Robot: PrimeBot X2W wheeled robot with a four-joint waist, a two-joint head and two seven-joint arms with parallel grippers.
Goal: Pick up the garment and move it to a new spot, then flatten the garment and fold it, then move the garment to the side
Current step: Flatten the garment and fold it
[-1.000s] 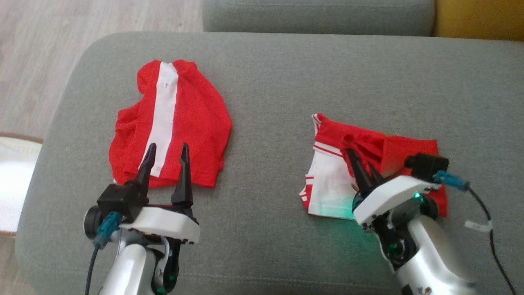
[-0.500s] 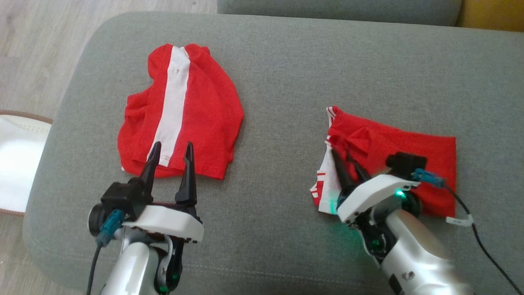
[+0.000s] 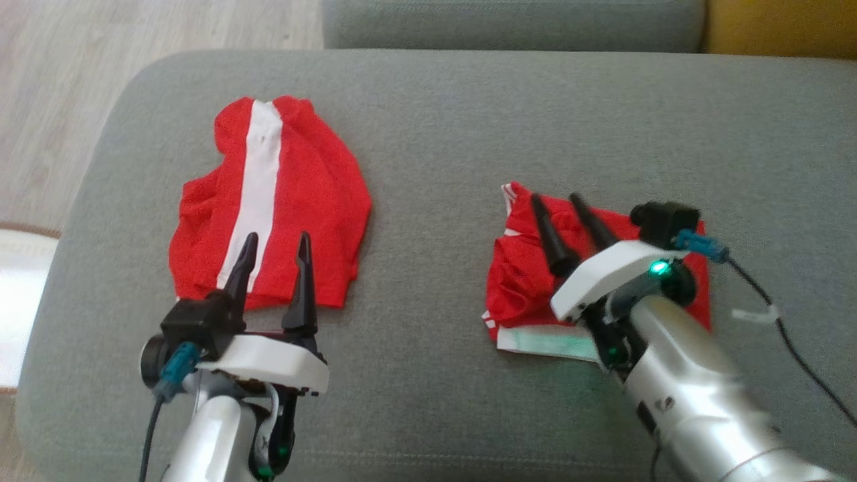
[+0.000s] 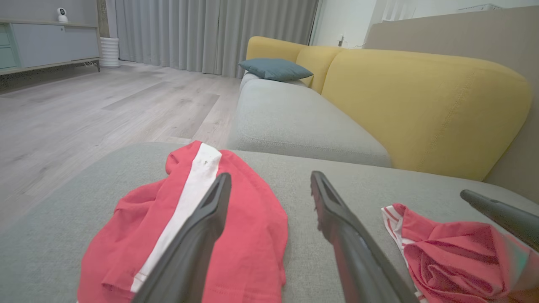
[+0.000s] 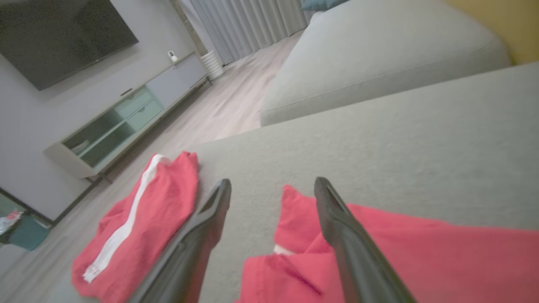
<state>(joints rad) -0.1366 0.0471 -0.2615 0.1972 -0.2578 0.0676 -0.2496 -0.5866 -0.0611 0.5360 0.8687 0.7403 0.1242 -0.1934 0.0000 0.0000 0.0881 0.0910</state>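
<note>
My right gripper, centre right, jaws spread over the garment, my left gripper, lower left, jaws spread, at striped cloth.

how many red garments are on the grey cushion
2. The striped garment lies at the left; the folded garment lies at the right, beneath the right gripper.

So the red garment sits on the right side of the grey cushion, folded but kinda rumpled. There's white striped trim at its far-left corner and a white layer peeking out along the near edge. A second red garment with a white stripe lies flat-ish, well apart to the left.
</note>
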